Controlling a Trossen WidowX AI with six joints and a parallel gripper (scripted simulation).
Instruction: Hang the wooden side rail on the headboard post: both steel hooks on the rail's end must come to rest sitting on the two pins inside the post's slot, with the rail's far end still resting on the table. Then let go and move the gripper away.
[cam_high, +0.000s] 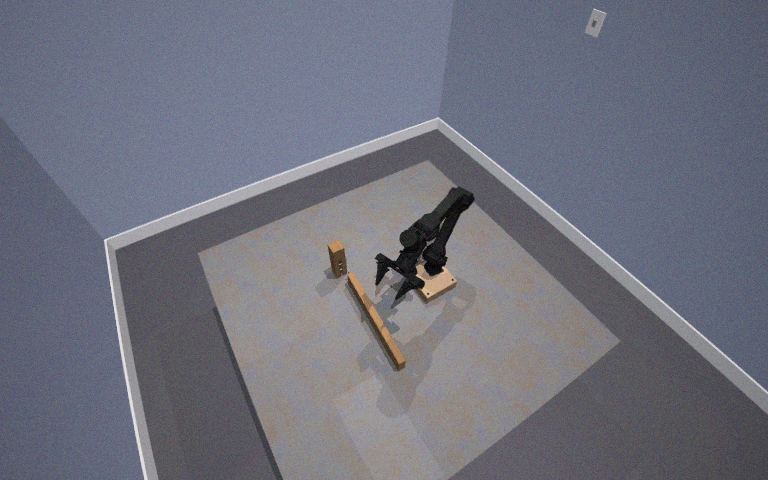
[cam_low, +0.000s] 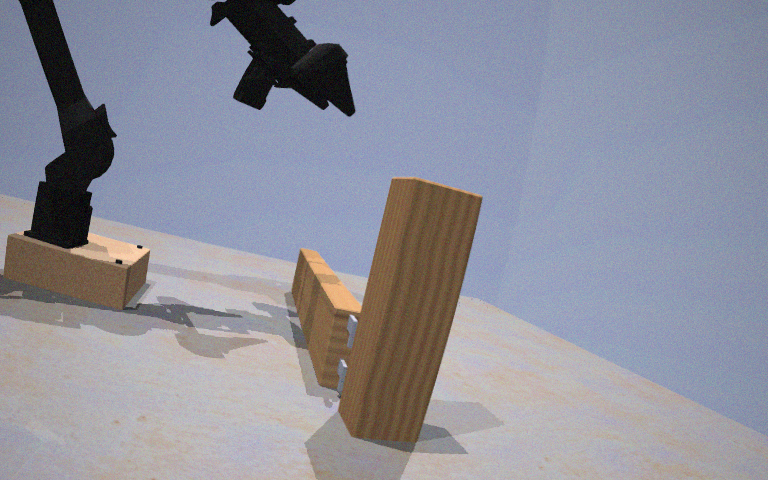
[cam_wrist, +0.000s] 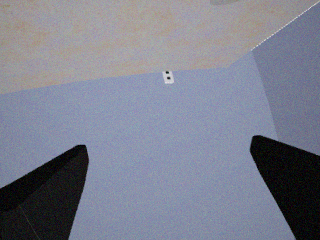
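The wooden headboard post (cam_high: 336, 257) (cam_low: 408, 310) stands upright on the table. The wooden side rail (cam_high: 376, 320) (cam_low: 323, 316) lies on its edge on the table, its hook end close to the post's slotted face. Two steel hooks, one (cam_low: 351, 330) above the other (cam_low: 342, 369), show at that end, right beside the post's edge; I cannot tell whether they sit on the pins. My gripper (cam_high: 391, 285) (cam_low: 300, 108) (cam_wrist: 172, 148) is open and empty. It hangs in the air to the right of the rail, apart from it, near the arm's base.
The arm stands on a wooden base block (cam_high: 437, 284) (cam_low: 76, 271) on the table (cam_high: 509, 339). The wrist view faces a blue wall with a small white switch plate (cam_wrist: 168, 76). A white skirting (cam_high: 271, 181) runs round the dark floor.
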